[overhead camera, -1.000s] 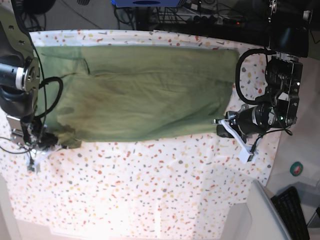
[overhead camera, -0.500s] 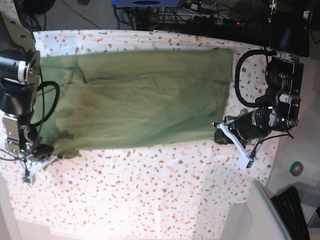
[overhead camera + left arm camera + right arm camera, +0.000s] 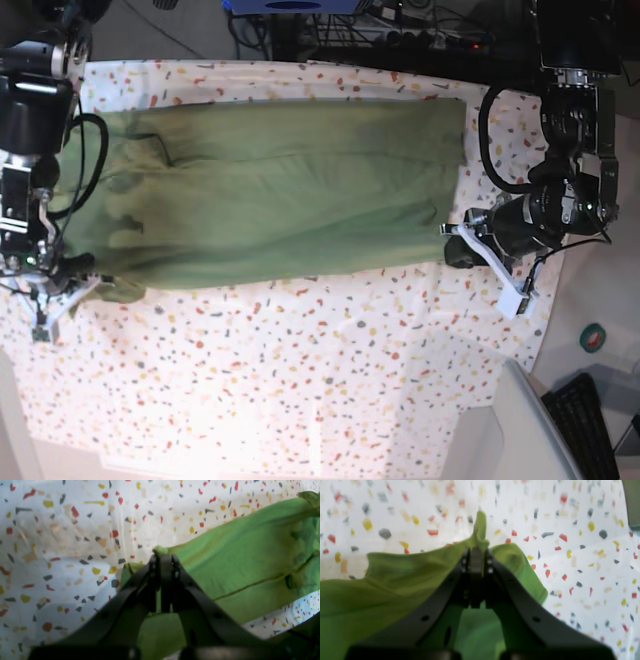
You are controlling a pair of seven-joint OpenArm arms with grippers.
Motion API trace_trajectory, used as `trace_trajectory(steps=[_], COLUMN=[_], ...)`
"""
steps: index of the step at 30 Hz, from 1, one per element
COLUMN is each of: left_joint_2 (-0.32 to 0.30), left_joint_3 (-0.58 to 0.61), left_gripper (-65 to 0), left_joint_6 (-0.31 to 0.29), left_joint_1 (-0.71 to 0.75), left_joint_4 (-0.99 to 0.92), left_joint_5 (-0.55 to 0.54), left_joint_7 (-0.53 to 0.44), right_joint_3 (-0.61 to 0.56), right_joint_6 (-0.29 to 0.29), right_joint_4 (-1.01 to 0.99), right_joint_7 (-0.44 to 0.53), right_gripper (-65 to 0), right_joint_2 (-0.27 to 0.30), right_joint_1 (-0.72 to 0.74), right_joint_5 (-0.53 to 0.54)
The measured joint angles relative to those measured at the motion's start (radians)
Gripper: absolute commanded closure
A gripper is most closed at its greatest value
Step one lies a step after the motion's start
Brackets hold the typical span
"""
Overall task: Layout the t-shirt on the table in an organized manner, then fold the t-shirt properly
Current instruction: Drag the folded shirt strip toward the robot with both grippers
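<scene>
Speckled table [image 3: 300, 400] carried the t-shirt [image 3: 290, 190], spread lengthwise in your base view. Left wrist view: your left gripper [image 3: 162, 560] was clamped on a shirt edge. Right wrist view: your right gripper [image 3: 476, 555] pinched a raised corner likewise.

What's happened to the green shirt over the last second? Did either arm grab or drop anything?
Nothing was grabbed or dropped. Both arms shifted slightly, and the t-shirt's near edge between them is now held higher above the table. The left end effector and right end effector stay shut on the shirt's near corners, as before.
</scene>
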Motion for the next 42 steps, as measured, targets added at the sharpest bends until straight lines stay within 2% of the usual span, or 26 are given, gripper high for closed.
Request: trace_trajectory(steps=[10,22,35,42], left_joint_2=[-0.004,-0.007,-0.006,-0.021], left_joint_3=[-0.002,-0.003,-0.002,-0.002], left_gripper=[0.0,0.0,0.0,0.0], left_joint_6=[0.0,0.0,0.0,0.0], left_joint_1=[0.093,0.195,0.28,0.303], left_joint_4=[0.065,0.092,0.095,0.111], left_joint_5=[0.003,0.006,0.007,0.006], left_joint_7=[0.008,0.002,-0.001,-0.007], right_joint_3=[0.002,0.003,0.005,0.089], right_joint_6=[0.0,-0.008,-0.008,-0.007], right_joint_4=[0.259,0.391,0.395,0.396], right_joint_7=[-0.129,-0.138,-0.126,-0.127], right_gripper=[0.0,0.0,0.0,0.0], right_joint_2=[-0.011,-0.008,-0.008,-0.019], right_joint_1=[-0.22,-0.416,-0.42,-0.421], right_joint_5=[-0.002,-0.002,0.002,0.002])
